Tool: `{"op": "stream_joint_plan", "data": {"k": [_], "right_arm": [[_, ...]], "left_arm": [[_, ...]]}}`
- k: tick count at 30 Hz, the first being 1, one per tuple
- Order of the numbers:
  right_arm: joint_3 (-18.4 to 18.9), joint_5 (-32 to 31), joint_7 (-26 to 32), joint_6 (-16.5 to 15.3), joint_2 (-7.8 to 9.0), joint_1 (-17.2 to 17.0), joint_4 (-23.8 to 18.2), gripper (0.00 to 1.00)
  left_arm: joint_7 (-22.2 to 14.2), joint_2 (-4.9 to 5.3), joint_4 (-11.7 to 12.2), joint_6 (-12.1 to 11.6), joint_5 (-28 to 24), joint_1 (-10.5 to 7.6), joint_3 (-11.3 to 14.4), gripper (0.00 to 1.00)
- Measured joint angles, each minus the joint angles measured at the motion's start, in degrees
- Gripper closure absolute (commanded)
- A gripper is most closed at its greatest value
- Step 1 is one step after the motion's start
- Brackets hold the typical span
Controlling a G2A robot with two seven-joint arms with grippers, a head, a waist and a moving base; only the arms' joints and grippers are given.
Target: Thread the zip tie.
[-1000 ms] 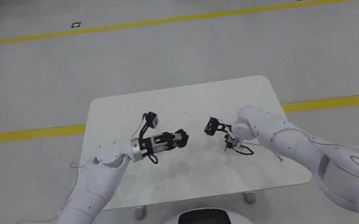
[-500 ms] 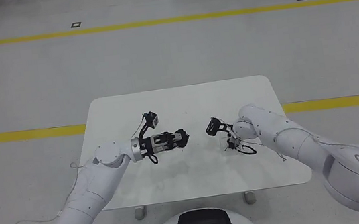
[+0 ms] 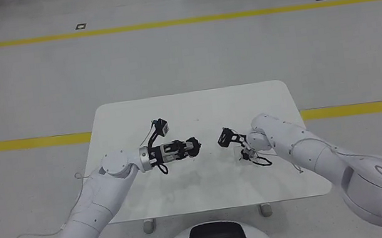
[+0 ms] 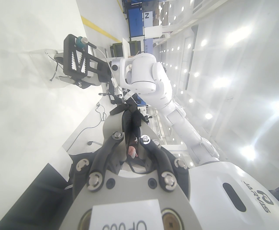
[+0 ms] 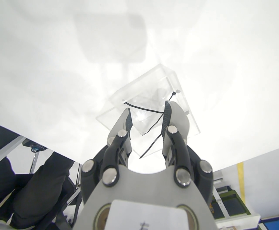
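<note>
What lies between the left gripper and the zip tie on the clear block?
White table and the right gripper, in the left wrist view. The zip tie lies on the clear block under the open right gripper.

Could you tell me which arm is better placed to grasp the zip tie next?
Right, probably. Its open gripper hangs right over the zip tie on the clear block. The left gripper is shut and off to the side, apart from it.
</note>
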Motion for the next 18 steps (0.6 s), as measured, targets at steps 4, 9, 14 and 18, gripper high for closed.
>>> {"op": "stream_joint_plan", "data": {"k": [4, 9, 14, 18], "right_arm": [[0.0, -0.8, -0.6, 0.0, -0.62, -0.1, 0.7, 0.73], [0.0, -1.5, -1.1, 0.0, -1.31, -0.2, 1.7, 0.75], [0.0, -2.0, -1.2, 0.0, -1.92, -0.3, 2.5, 0.75], [0.0, -2.6, -1.7, 0.0, -2.22, -0.2, 2.7, 0.74]], "left_arm": [[0.0, 0.0, 0.0, 0.0, 0.0, 0.0, 0.0, 1.0], [0.0, 0.0, 0.0, 0.0, 0.0, 0.0, 0.0, 1.0], [0.0, 0.0, 0.0, 0.0, 0.0, 0.0, 0.0, 1.0], [0.0, 0.0, 0.0, 0.0, 0.0, 0.0, 0.0, 1.0]]}}
